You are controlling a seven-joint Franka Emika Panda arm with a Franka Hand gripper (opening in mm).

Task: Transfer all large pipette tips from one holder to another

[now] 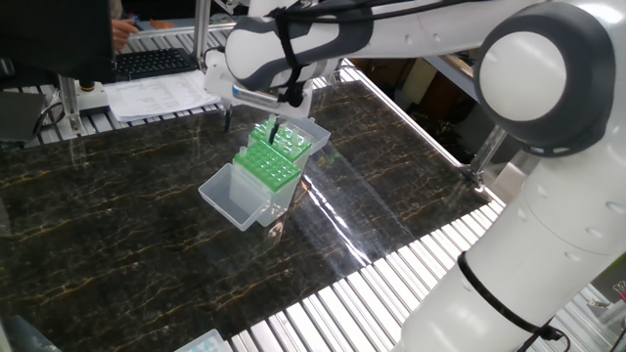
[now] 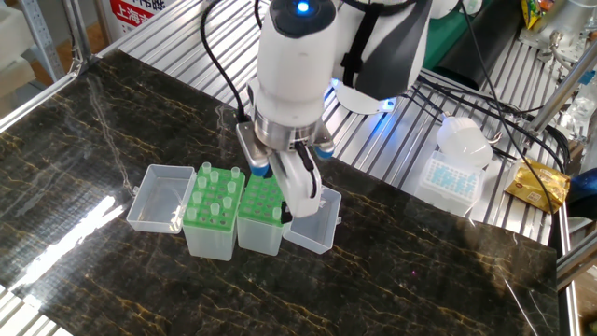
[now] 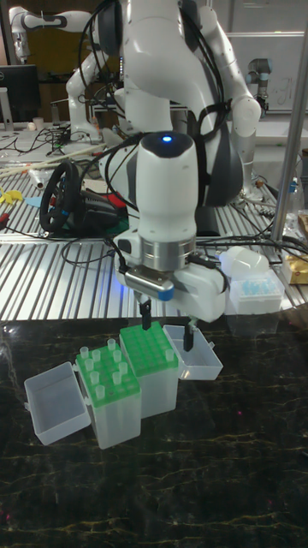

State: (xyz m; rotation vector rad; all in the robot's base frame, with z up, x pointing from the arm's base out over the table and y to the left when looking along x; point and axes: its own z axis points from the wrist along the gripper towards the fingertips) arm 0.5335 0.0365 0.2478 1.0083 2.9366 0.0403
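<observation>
**Large pipette tips: hand over the source holder**

Large pipette tips (image 2: pixel 213 187) stand upright in the left-hand holder (image 2: pixel 211 220) as the other fixed view shows it, collars up and cones sunk through the green rack plate. That posture leaves each collar open to a grasp from above. I count several, spread over the plate with vacant holes between them.

The second holder (image 2: pixel 260 217) sits flush against the first. From these views its plate appears to carry just one tip, so I judge it to be the source. Keeping the two boxes touching keeps each transfer short. Both hinged lids, the left lid (image 2: pixel 160 197) and the right lid (image 2: pixel 312 218), lie folded outward on the counter (image 2: pixel 448 280), leaving the space above the plates unobstructed.

I have the hand (image 3: pixel 168 335) low over the far right part of the second holder, pointing straight down. In the tall fixed view its two fingers (image 3: pixel 147 313) are spread, with clear space between them. I cannot confirm any tip between them; a clear cone would be hard to resolve here.

My judgement: the hand is positioned at the source plate, not at the destination. The next pick requires a move down to the lone tip in the second holder and vertical alignment over its collar. Risk: a tilted approach could knock that tip.
</observation>
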